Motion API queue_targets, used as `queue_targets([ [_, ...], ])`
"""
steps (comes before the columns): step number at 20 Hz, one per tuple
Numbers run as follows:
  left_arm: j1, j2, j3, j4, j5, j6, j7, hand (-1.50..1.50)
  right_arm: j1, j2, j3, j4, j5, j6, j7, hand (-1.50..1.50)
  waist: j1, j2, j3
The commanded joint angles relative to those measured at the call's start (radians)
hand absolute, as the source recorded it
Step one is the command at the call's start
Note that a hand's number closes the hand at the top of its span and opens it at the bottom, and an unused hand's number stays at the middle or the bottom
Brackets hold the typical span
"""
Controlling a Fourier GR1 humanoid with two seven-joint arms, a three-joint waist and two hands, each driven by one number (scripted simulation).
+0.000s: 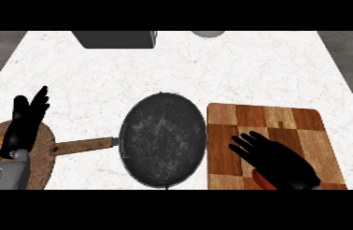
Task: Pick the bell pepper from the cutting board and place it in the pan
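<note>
The dark round pan lies in the middle of the counter, its wooden handle pointing left. Right of it is the chequered wooden cutting board. My right hand hovers over the board's near part, fingers spread and pointing up-left. Only a red sliver of the bell pepper shows, under the hand's lower left side; the rest is hidden. My left hand rests open at the left edge, fingers up.
A round wooden board lies under the left hand, touching the end of the pan's handle. A dark grey box and a grey round object stand at the counter's far edge.
</note>
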Motion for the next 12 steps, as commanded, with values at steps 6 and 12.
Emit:
queue_targets([
  [6, 0.036, -0.018, -0.003, -0.083, -0.029, -0.017, 0.037, 0.0, 0.009, -0.028, 0.021, 0.038, 0.112, -0.132, -0.13, 1.5, 0.0, -0.001, 0.0],
  [12, 0.027, -0.022, 0.033, -0.009, -0.034, -0.038, -0.011, 0.0, -0.011, 0.042, -0.016, 0.09, 0.175, -0.205, -0.137, 1.5, -0.001, 0.0, 0.0],
])
